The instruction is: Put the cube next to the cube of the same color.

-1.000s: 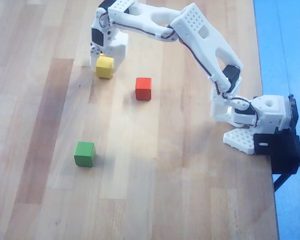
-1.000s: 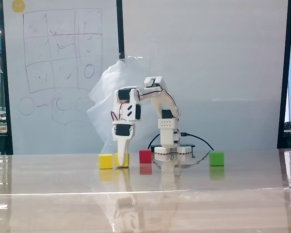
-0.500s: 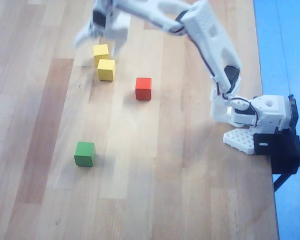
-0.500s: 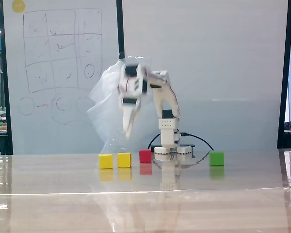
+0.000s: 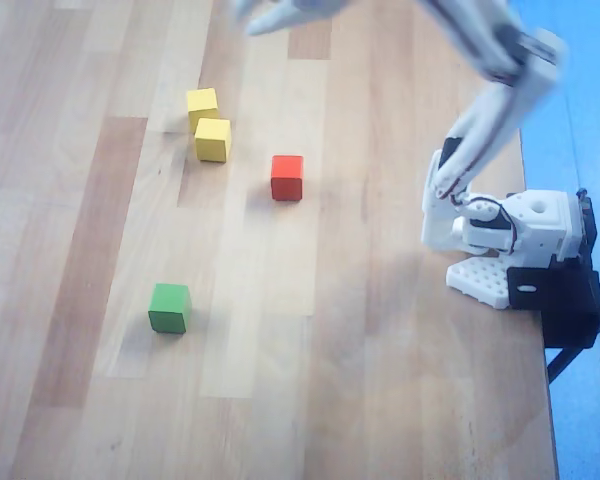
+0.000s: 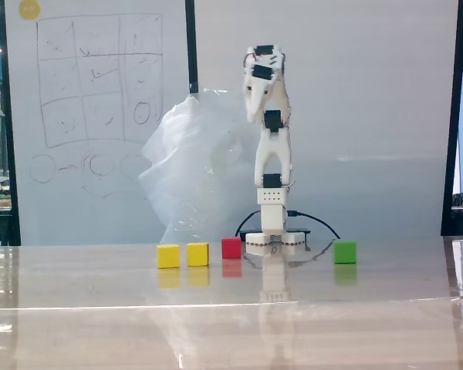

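Two yellow cubes lie side by side on the wooden table, one (image 5: 202, 103) just above the other (image 5: 212, 140) in the overhead view, with their corners touching or nearly so. The fixed view shows them as a left cube (image 6: 168, 256) and a right cube (image 6: 197, 253) with a small gap. My gripper (image 5: 265, 14) is lifted high above the table, far from both, blurred at the top edge of the overhead view. In the fixed view the arm stands almost upright with the gripper (image 6: 252, 96) near its top. It holds nothing and its fingers look parted.
A red cube (image 5: 287, 177) sits to the right of the yellow pair and a green cube (image 5: 169, 307) lies lower left. The arm's base (image 5: 500, 235) is clamped at the table's right edge. A whiteboard and a plastic sheet (image 6: 193, 169) stand behind.
The gripper let go of a yellow cube beside the other one, opened, and rose away. The arm has swung up and back toward its base. The cubes stayed put.
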